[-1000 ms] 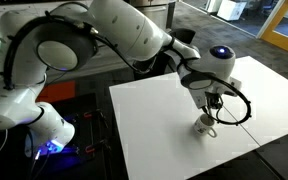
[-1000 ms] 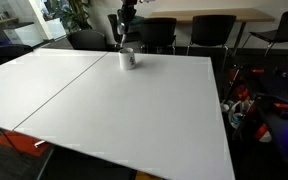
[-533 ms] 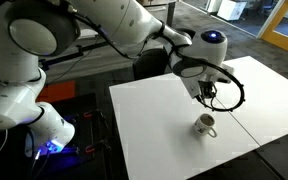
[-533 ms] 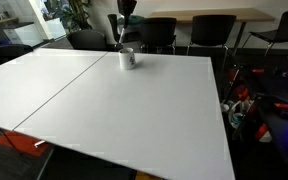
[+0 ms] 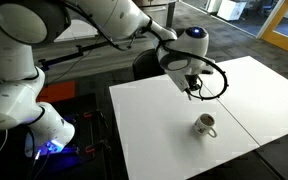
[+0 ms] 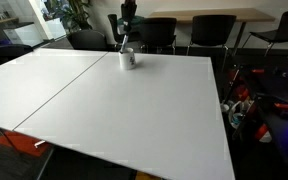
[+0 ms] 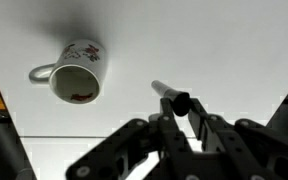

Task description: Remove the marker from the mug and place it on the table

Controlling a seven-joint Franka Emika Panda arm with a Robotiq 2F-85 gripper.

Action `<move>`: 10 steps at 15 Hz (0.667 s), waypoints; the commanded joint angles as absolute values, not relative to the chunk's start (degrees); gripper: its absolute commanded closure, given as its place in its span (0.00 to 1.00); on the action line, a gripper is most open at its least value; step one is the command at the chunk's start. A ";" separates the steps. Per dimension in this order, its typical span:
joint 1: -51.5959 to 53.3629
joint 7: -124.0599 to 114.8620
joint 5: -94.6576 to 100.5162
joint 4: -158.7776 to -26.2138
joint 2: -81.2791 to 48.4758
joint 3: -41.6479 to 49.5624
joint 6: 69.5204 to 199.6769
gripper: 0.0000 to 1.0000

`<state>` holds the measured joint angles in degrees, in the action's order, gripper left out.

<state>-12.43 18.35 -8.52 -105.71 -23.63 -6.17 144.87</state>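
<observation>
Tabletop, large white rectangular, thin seam [image 5: 156, 132], bears small greyish-white loop-handled mug [image 7: 69, 72], upright. White Franka arm [image 5: 114, 20] hangs black Robotiq gripper [image 7: 184, 104] above table; in wrist view mug lies at its 10 o'clock. Jaws clamped on slim light marker [image 7: 163, 91], outside mug, off table.

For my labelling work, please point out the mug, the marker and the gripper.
mug [image 7: 82, 55]: wrist view, its patterned side wall.
marker [image 7: 162, 90]: wrist view, the free end beyond the fingertips.
gripper [image 7: 186, 108]: wrist view, midway between its fingertips, around the marker.
</observation>
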 commanded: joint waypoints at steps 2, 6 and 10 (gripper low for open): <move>-9.50 20.95 -8.02 -111.01 -20.02 -6.09 144.55 0.94; -6.66 20.95 -5.81 -112.11 -20.50 -5.96 144.11 0.94; -5.29 23.30 -4.88 -112.78 -21.32 -7.13 143.62 0.94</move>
